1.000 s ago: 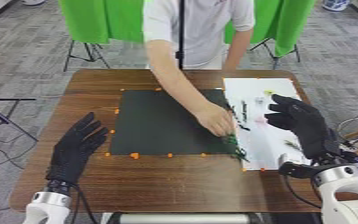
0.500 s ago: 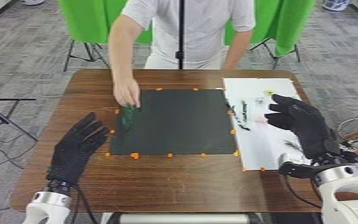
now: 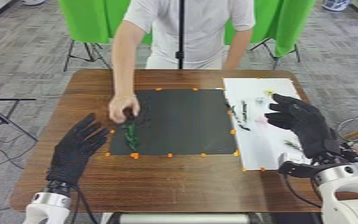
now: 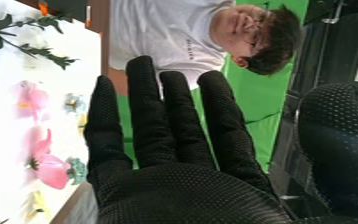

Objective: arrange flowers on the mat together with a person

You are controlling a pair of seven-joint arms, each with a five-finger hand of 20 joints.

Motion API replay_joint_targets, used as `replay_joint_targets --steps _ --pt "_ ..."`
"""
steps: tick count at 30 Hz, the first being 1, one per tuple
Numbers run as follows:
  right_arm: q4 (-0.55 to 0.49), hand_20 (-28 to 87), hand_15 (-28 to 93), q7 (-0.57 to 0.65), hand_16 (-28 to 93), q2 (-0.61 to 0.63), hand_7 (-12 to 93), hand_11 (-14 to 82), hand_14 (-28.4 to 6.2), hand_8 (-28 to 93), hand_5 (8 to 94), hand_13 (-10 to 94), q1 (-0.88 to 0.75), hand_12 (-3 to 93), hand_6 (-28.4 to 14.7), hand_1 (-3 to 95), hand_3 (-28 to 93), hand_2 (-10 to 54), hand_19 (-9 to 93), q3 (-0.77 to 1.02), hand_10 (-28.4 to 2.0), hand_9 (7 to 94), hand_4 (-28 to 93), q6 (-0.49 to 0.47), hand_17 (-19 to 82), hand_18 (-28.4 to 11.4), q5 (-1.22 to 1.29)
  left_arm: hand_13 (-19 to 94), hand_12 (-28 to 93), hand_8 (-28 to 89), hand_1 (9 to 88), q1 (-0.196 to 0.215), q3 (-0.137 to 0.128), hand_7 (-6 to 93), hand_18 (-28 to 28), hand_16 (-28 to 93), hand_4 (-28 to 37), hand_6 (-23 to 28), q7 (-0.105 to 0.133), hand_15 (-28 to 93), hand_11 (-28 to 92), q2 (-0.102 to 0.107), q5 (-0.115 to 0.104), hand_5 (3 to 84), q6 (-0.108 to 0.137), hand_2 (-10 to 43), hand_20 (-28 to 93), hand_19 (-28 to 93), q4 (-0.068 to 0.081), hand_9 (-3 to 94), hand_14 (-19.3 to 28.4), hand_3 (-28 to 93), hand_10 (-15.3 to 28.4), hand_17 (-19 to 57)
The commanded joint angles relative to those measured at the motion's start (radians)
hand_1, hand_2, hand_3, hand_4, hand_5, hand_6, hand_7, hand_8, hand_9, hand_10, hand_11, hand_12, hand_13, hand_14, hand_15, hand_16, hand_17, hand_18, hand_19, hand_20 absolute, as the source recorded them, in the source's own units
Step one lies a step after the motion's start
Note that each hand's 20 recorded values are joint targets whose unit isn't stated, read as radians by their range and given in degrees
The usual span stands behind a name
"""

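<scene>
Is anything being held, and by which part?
The person's hand holds the green sprig by its far end; the robot's left hand and right hand hold nothing.

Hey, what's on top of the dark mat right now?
On the dark mat there's a green leafy sprig, near the left edge in the head view. A person's hand covers its far end, so whatever is under the palm can't be seen.

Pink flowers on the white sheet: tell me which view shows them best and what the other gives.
The right wrist view: the pink flowers are large there, with separate petals visible. In the head view they are a faint pink patch on the white sheet, beside the right hand, with no petals discernible.
</scene>
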Motion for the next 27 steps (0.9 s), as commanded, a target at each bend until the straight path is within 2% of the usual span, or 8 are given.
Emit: replay_joint_targets --steps 1,14,27 --pt "0.003 25 32 0.001 19 -0.006 20 16.7 -14.0 -11 39.4 36 0.003 22.0 -5.0 12.5 86 11.2 48 -0.003 -15.8 39.3 -24 0.003 7 -23.2 -0.01 25 18 -10 26.8 0.011 0.006 20.4 22.4 0 -24.7 2.6 0.001 30 22 -0.006 -0.002 31.4 0.0 1.8 10 46 0.005 27.0 14.6 71 12.2 -8.3" --pt "0.006 25 32 0.001 19 -0.007 20 16.7 -14.0 -11 39.4 36 0.005 21.9 -5.0 12.4 86 11.2 48 -0.005 -15.8 39.3 -24 0.004 7 -23.2 -0.008 25 18 -10 26.8 0.005 0.0 20.5 22.4 0 -24.8 2.5 -0.009 30 23 -0.022 0.006 31.3 -0.008 1.9 10 46 0.006 27.1 14.5 71 12.2 -8.3" --pt "0.005 25 32 0.0 19 -0.008 20 16.7 -14.1 -11 39.4 36 0.006 21.9 -5.1 12.5 86 11.2 48 0.0 -15.8 39.3 -24 -0.004 7 -23.2 -0.009 25 18 -10 26.8 0.006 -0.002 20.4 22.4 0 -24.8 2.5 -0.004 30 23 -0.022 0.008 31.3 -0.01 1.9 10 46 0.005 27.1 14.5 71 12.2 -8.2"
